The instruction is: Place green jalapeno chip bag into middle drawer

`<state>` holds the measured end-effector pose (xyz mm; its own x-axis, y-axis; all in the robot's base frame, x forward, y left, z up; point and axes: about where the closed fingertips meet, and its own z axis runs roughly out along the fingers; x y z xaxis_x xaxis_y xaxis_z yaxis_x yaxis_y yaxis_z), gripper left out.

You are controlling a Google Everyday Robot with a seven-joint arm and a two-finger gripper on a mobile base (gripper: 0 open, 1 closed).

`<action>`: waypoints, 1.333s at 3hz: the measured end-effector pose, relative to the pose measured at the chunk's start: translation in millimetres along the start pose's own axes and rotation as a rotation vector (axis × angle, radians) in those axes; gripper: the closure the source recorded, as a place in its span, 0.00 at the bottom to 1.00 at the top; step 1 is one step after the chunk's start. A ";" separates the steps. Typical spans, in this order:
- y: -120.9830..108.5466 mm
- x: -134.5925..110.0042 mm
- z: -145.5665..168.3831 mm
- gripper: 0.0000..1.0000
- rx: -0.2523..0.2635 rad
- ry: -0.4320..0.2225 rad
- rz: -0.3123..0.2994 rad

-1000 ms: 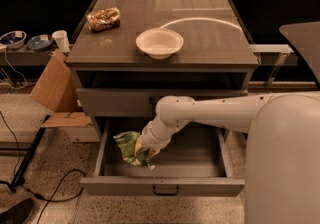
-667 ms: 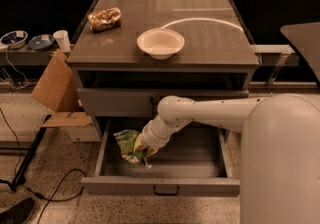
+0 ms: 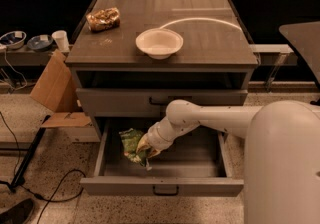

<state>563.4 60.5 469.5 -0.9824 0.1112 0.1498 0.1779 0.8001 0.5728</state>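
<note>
Two on tabletop (image 3: pixel 212 38): white bowl (image 3: pixel 159 43), brown-gold bag (image 3: pixel 103 19)
middle drawer (image 3: pixel 200 187): pulled out
gripper (image 3: pixel 146 149): inside it, letting go of green jalapeno chip bag (image 3: pixel 129 143)
floor (image 3: pixel 55 188): speckled, cardboard (image 3: pixel 50 85) at left

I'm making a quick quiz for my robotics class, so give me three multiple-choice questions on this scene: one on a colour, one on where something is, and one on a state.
1. What colour is the bowl on the cabinet top?
A) white B) black C) green
2. Where is the green jalapeno chip bag?
A) on the cabinet top B) in the left part of the middle drawer, at the pincer C) in a bin
3. The middle drawer is:
A) shut B) pulled open C) taken out altogether

Answers: 1 A, the bowl is plainly white. 2 B, the bag is inside the drawer where the pincer reaches down into it. 3 B, its grey tray interior is exposed.
</note>
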 end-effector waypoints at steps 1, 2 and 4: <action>-5.5 -1.5 -3.2 0.50 -0.042 -0.020 0.033; -5.4 -2.1 -3.3 0.27 -0.064 -0.026 0.038; -3.1 -2.6 -3.6 0.00 -0.079 -0.036 0.033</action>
<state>565.6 55.5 470.3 -0.9770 0.1590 0.1419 0.2131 0.7467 0.6301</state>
